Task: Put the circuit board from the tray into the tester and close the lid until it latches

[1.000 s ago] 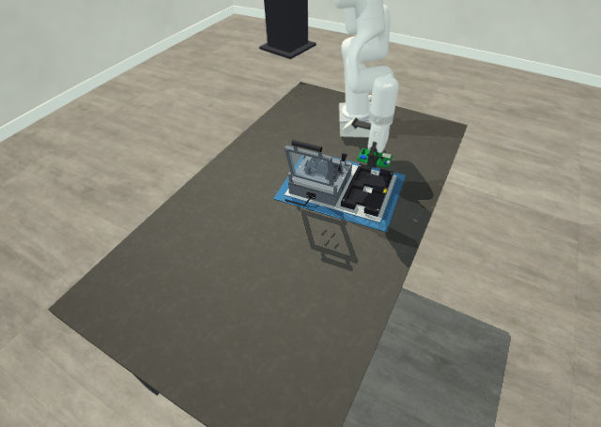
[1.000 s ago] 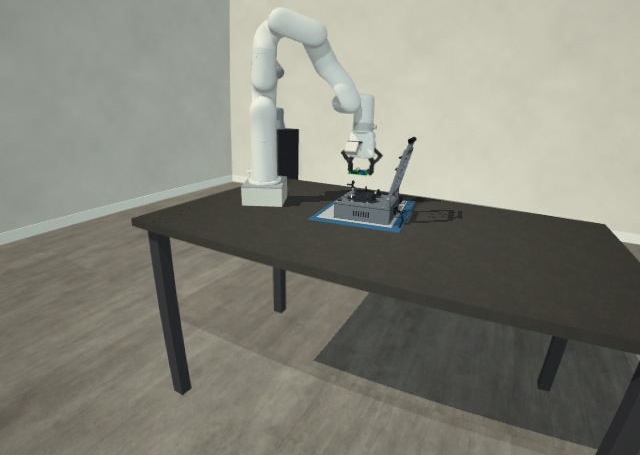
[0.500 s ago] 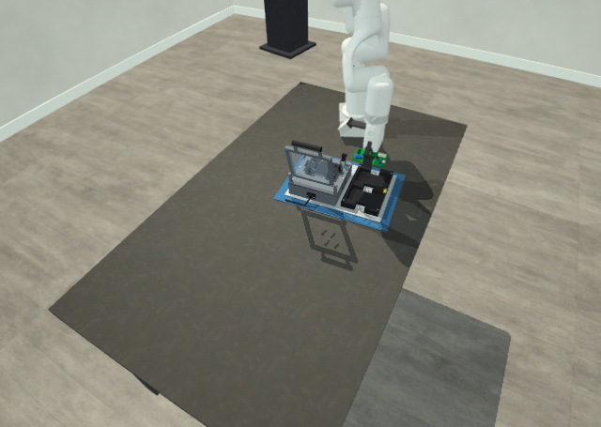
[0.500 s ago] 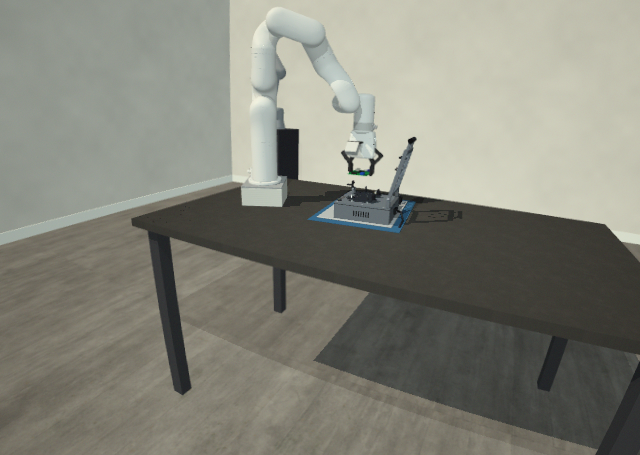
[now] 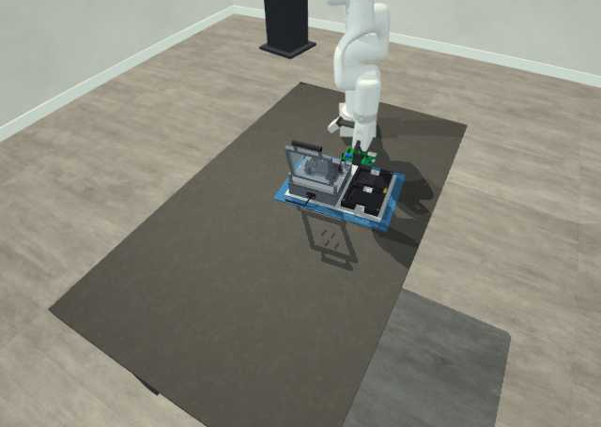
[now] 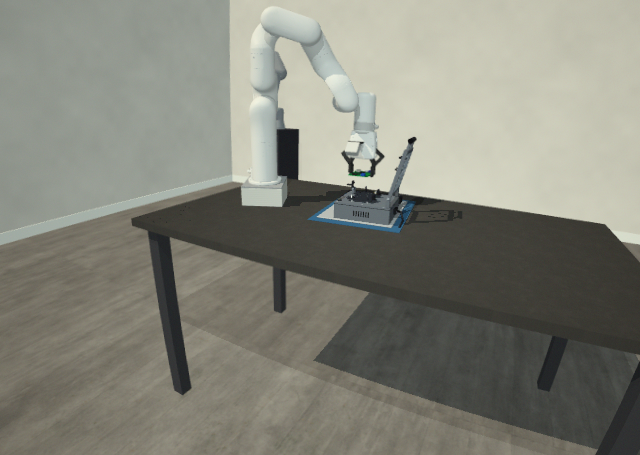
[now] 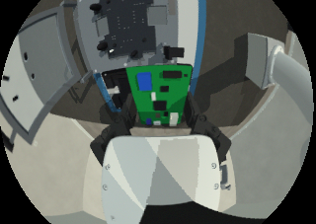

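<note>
So the gripper [image 7: 162, 124] has its fingers spread wide across the green circuit board [image 7: 160, 96] and is carrying it in the air, out of the black tray [image 5: 367, 190]. Further off, the tester [image 7: 128, 17] sits with its lid [image 6: 402, 167] propped open. Seating the board on the pins, latching and letting go are all left.

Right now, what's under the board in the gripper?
The board hangs in the gripper above the tray's edge, beside the open tester. What lies straight beneath is hidden by the board.
</note>
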You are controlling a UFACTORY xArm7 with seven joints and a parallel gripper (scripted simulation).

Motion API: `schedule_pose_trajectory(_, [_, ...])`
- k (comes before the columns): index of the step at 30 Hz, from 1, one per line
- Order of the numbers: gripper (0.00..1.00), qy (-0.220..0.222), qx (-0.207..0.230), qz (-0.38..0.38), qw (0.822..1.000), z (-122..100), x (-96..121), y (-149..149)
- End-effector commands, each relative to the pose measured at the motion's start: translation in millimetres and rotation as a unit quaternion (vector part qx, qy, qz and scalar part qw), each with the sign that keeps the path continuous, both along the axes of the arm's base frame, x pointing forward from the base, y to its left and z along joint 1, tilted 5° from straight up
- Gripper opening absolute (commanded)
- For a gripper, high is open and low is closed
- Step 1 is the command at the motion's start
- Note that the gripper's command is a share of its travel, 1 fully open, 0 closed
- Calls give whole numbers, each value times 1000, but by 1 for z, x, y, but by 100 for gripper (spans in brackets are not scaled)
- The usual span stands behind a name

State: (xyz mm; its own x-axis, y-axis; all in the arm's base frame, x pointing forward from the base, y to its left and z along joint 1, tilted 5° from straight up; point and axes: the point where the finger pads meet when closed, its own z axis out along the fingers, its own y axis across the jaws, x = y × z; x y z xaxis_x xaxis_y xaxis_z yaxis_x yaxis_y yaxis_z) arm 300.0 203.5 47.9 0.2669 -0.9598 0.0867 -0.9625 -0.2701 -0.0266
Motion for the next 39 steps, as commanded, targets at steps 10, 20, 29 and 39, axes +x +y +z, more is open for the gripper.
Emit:
schedule_pose_trajectory(10, [79, -1, 1, 0, 1000, 7, 23, -31])
schedule_pose_trajectory(20, [79, -1, 1, 0, 1000, 13, 44, -60])
schedule_pose_trajectory(29, [79, -1, 1, 0, 1000, 16, 55, -77])
schedule_pose_trajectory(39, [79, -1, 1, 0, 1000, 20, 67, -94])
